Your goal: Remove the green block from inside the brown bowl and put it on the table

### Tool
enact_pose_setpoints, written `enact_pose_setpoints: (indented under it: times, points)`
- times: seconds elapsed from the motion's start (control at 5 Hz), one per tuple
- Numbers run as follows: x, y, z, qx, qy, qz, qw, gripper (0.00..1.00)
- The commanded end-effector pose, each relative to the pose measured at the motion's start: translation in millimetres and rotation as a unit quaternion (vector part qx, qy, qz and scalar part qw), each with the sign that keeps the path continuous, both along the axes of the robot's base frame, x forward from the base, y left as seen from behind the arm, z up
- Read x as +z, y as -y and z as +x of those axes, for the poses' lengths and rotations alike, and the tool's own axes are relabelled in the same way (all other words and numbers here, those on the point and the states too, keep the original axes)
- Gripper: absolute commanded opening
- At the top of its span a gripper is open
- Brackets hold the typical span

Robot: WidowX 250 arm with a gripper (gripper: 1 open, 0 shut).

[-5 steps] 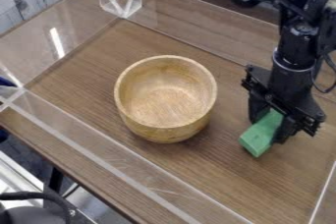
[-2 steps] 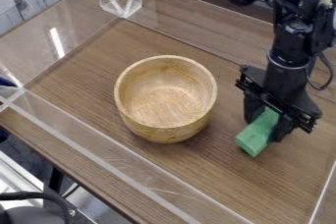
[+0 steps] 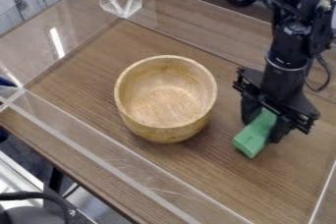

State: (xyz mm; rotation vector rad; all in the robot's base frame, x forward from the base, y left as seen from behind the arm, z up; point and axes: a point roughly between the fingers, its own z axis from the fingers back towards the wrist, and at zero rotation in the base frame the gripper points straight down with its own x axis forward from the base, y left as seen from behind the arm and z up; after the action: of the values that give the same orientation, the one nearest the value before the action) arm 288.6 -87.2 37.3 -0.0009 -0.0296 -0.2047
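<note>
The green block (image 3: 256,138) is outside the brown bowl (image 3: 165,97), to the bowl's right, tilted with its lower end at or just above the table (image 3: 157,174). My gripper (image 3: 272,113) is shut on the green block's upper end, its black fingers on either side of it. The bowl stands upright at the middle of the table, and its pale inside holds nothing. The black arm rises from the gripper toward the upper right.
Low clear acrylic walls (image 3: 66,130) edge the tabletop on the left, front and back. A small clear bracket (image 3: 121,0) stands at the far back wall. Bare wood lies in front of the bowl and around the block.
The gripper and the green block have shifted slightly left and a little down toward the tabletop. The bowl has not moved.
</note>
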Motion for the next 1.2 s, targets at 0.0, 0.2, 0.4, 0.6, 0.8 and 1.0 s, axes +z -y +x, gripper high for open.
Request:
enact_pose_setpoints:
  times: [0.0,0.2,0.4,0.6,0.8,1.0]
  points:
    - [9.0,-2.5,16.2,0.002,0.030,0.001,0.9995,0.00]
    - [12.8,0.5,15.0,0.003,0.019,-0.006,0.9998,0.00]
    - [26.6,0.2,19.1,0.013,0.004,-0.001,0.9999,1.00]
    - [54.1,0.1,18.0,0.025,0.008,0.004,0.9997,1.00]
    - [88.0,-2.1,15.0,0.042,0.016,0.014,0.9989,1.00]
    - [108.8,-21.0,2.8,0.076,0.028,0.035,0.9961,1.00]
